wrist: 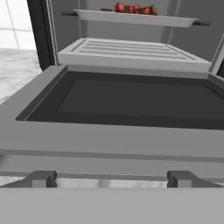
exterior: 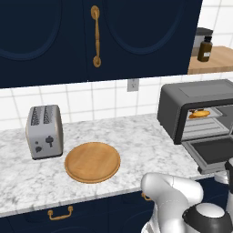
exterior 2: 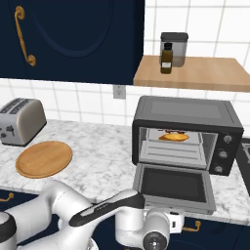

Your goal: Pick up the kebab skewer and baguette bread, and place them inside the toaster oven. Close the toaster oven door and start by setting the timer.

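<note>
Dark grey boxy toaster oven (exterior 2: pixel 185 114) w/ drop-down door (exterior 2: pixel 173 185) flat open, just ahead of gripper; jaws wide apart, empty. Red-chunk skewer (wrist: pixel 135 8) on upper rack.

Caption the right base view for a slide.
Dark grey boxy toaster oven with its drop-down glass door lowered, golden baguette piece inside on the upper rack.

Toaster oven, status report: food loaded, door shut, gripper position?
Gripper open, low before the toaster oven door. Door down flat, not shut. Baguette bread and kebab skewer inside toaster oven. Nothing blocking the door.
</note>
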Robot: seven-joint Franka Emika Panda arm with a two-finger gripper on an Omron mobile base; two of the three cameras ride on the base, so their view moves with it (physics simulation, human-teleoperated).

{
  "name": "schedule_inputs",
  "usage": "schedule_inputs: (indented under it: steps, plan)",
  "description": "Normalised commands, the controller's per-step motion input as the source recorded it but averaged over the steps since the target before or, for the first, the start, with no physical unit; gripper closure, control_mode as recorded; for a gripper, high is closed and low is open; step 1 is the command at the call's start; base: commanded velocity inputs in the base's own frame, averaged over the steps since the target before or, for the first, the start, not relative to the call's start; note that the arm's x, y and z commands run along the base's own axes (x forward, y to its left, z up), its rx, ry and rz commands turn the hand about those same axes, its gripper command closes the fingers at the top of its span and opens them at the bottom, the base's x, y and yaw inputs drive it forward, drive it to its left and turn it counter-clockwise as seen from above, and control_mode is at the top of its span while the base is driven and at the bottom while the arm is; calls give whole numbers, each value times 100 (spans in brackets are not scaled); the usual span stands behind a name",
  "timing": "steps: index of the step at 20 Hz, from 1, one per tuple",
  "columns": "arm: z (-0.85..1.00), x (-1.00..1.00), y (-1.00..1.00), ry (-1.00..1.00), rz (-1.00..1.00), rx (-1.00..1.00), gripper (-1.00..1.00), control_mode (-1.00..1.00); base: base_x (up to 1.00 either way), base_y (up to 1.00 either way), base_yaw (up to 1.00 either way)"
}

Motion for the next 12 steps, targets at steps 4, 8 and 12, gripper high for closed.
schedule_inputs:
  steps: [4, 8, 12]
  plan:
    - [-14, 2, 0, 0, 0, 0, -100, -100, 0, 0, 0]
    - [-32, -12, 0, 0, 0, 0, -100, -100, 0, 0, 0]
    - [-15, 1, 0, 0, 0, 0, -100, -100, 0, 0, 0]
